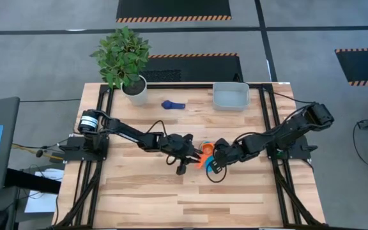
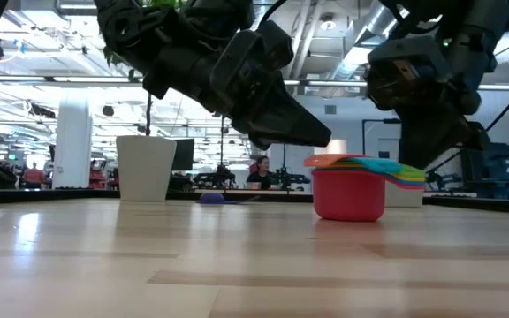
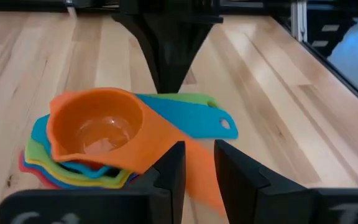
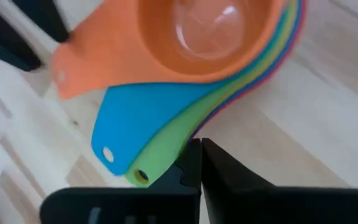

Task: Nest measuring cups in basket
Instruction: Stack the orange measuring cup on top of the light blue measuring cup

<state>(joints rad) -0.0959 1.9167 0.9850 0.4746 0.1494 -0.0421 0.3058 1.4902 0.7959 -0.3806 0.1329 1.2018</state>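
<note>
Upright, nested measuring cups fan handles toward left claw.

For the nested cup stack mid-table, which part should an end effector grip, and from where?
Probably the fanned handles: on the stack of measuring cups the orange, blue and green handles stick out flat to one side. Come in from that side, level with the table, closing above and below them; the round bowls look too wide.
</note>
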